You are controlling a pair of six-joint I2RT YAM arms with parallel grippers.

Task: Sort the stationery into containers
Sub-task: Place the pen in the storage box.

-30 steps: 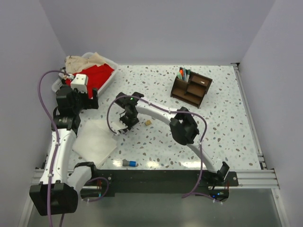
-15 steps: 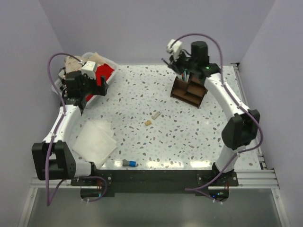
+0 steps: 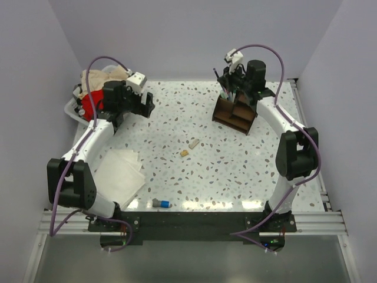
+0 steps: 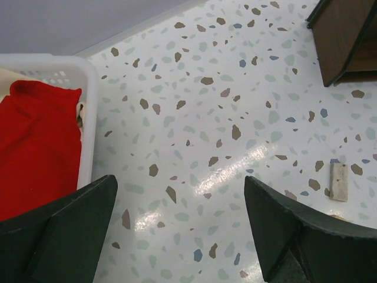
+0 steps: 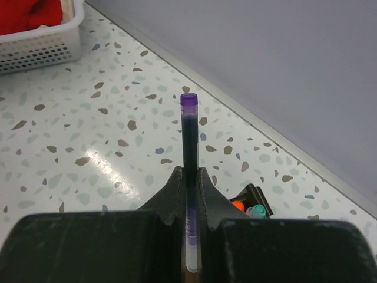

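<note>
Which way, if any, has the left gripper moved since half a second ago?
Yes. In the top view the left gripper has shifted right, from over the edge of the white basket to clear of it, nearer the organizer. It is open and empty.

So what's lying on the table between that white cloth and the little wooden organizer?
In the top view, just a tan eraser and a paler eraser beside it; otherwise bare table.
</note>
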